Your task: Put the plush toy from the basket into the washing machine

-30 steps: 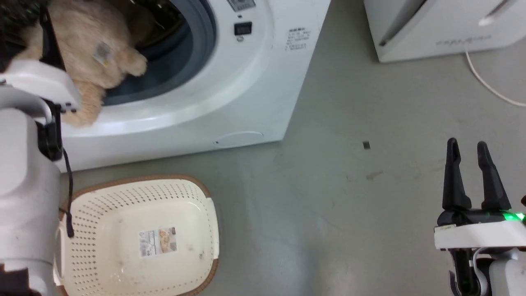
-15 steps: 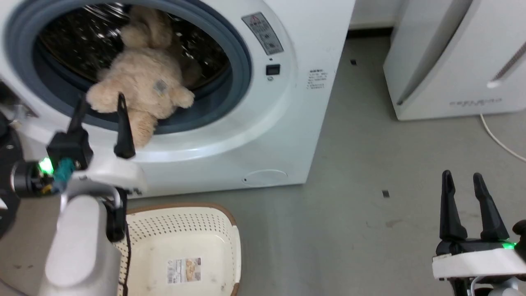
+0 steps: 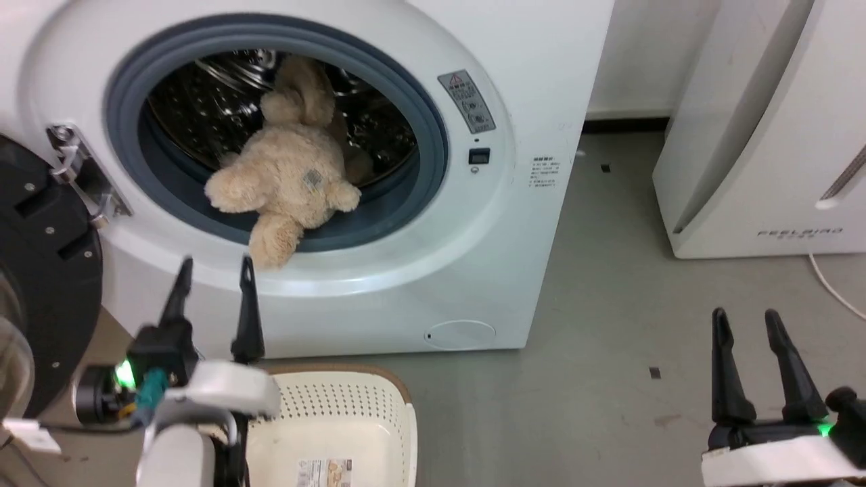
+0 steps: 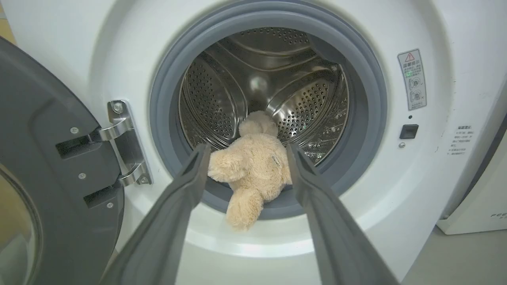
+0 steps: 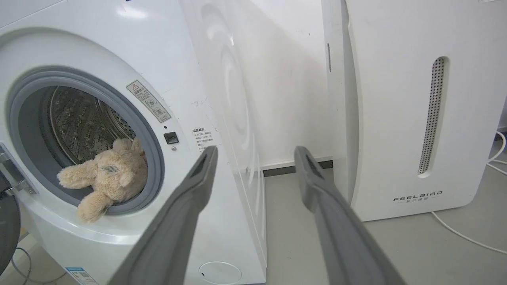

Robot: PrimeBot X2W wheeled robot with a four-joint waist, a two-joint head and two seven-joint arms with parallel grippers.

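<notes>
At the washing machine (image 3: 528,81), plush toy (image 3: 291,176) half in

Nearest, the basket (image 3: 338,412) sat on the floor (image 3: 609,304). By it the left gripper (image 3: 216,260) held its fingers wide, gripping nothing; the right gripper (image 3: 744,314) likewise. Farther, the plush toy lay across the grey gasket (image 3: 436,155), one leg outside.

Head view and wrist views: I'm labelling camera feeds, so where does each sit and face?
Head view: on the head, looking forward and down at the white front-loading washing machine, fluffy beige plush toy and cream perforated basket; left gripper and right gripper show, open.
Left wrist view: on the left wrist, facing straight into the steel drum; own dark fingers show.
Right wrist view: on the right wrist, facing the machine obliquely; own fingers show.
Shared: the toy in the porthole.
</notes>
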